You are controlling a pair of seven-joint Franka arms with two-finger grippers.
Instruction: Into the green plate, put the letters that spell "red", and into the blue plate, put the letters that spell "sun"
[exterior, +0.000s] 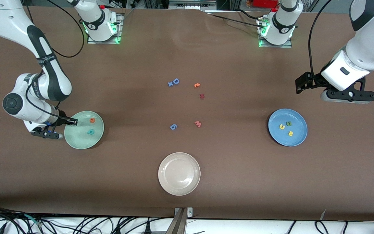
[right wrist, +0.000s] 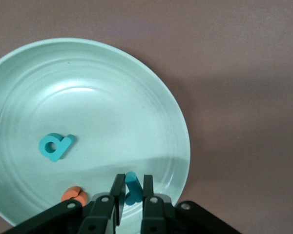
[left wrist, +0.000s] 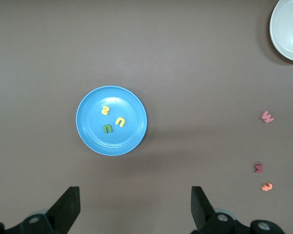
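Overhead, two white robot arms work at a brown table [exterior: 187, 58] holding three plates and scattered foam letters.

Largest first: the green plate [exterior: 83, 140] lies toward the right arm's end, the blue plate [exterior: 287, 138] toward the left arm's end, and a beige-white plate [exterior: 179, 174] sits between them, nearest the front camera. The right claw [right wrist: 129, 191] hangs low over the green plate's rim, its fingers close together with the thin teal "r" [right wrist: 132, 185] between them. The teal "d" [right wrist: 55, 146] and orange "e" [exterior: 92, 120] lie inside that plate. The left claw [left wrist: 136, 207] waits above the table beside the blue plate, jaws spread wide and empty. Inside the blue plate lie the yellow "s" [left wrist: 105, 110], yellow "u" [left wrist: 120, 122] and green "n" [left wrist: 108, 128].
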